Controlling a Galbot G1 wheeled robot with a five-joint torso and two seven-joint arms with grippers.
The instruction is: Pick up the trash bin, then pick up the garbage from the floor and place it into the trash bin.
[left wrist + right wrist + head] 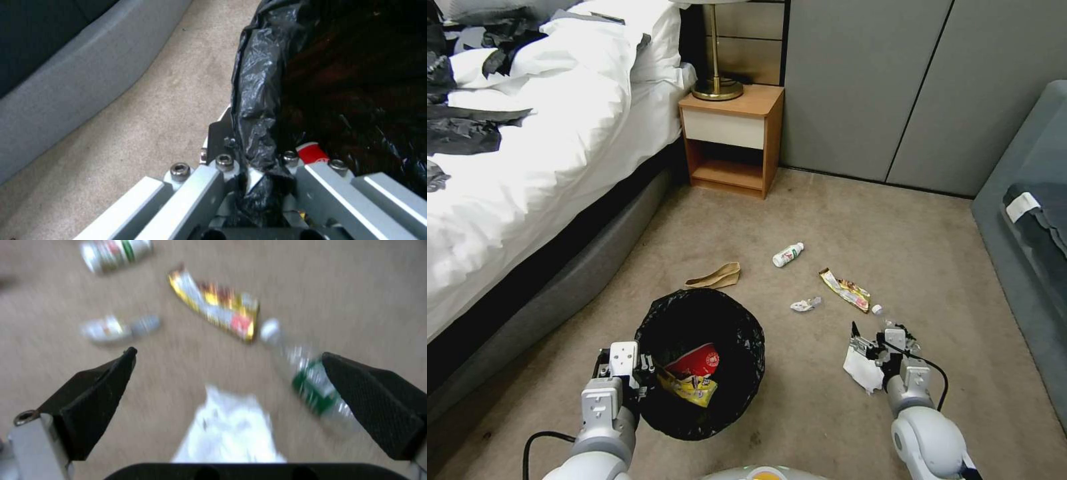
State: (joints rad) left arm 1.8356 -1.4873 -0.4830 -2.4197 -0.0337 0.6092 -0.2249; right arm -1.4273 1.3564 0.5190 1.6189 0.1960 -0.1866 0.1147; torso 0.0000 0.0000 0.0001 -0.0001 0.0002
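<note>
The trash bin point(746, 333), lined with a black bag, hangs just above the floor point(800, 400) with my left gripper point(644, 375) shut on its near-left rim. The left wrist view shows that gripper point(260, 176) pinching the bag-covered rim point(260, 100). A red carton point(695, 362) and a yellow wrapper point(691, 389) lie inside. My right gripper point(880, 335) hovers open over a white tissue point(862, 368), which shows between its fingers point(95, 396) as the tissue point(231, 426). A clear green-labelled bottle point(316, 390) lies beside one finger.
On the carpet lie a yellow wrapper point(846, 290), a crumpled white scrap point(806, 305), a small white bottle point(788, 255) and brown paper point(715, 277). A bed point(527, 167) borders the left, a nightstand point(732, 137) stands at the back, and a grey sofa point(1027, 220) is on the right.
</note>
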